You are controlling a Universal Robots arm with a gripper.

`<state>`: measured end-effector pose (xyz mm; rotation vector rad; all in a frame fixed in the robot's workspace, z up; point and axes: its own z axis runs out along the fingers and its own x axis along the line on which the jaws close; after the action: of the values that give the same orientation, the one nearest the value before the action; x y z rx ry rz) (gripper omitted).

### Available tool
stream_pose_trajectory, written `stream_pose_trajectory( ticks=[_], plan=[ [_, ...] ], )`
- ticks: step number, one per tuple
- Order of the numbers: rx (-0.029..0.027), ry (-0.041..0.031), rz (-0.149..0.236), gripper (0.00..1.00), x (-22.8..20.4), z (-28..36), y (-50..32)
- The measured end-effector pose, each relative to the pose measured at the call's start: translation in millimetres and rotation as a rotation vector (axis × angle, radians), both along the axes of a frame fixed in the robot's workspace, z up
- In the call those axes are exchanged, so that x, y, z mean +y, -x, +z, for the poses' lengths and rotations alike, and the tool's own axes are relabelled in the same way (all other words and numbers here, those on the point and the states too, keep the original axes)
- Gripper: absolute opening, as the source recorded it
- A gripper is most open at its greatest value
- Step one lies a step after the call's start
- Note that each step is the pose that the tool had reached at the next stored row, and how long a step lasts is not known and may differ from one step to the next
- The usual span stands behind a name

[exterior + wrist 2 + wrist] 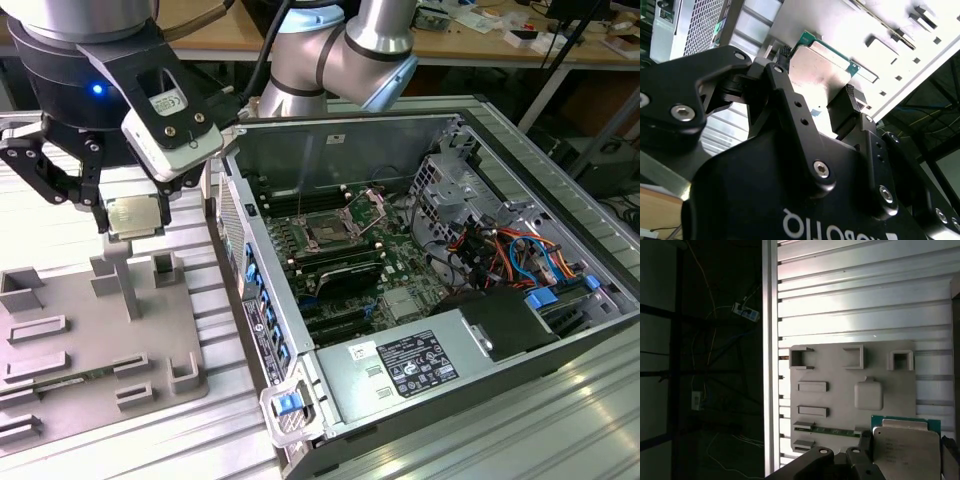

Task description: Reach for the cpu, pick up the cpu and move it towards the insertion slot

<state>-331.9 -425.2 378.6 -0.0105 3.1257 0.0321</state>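
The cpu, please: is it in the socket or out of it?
Out. The gripper holds the cpu in its jaws above the grey tray, outside the computer case; the socket lies bare.

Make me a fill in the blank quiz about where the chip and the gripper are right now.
The black gripper is ____ on the flat square silvery cpu.
The cpu hangs over the grey moulded tray, on the exterior view's ____ of the open computer case.
The small square dark insertion slot with its silver frame lies ____ that case.
Missing words: shut, left, inside.
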Motion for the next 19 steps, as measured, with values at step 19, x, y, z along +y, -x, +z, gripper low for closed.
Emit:
stream_pose_trajectory(
  ticks=[19],
  plan=[
    [-0.0002, -0.0001, 0.000, 0.55, 0.0, 2.7, -26.9]
  ],
)
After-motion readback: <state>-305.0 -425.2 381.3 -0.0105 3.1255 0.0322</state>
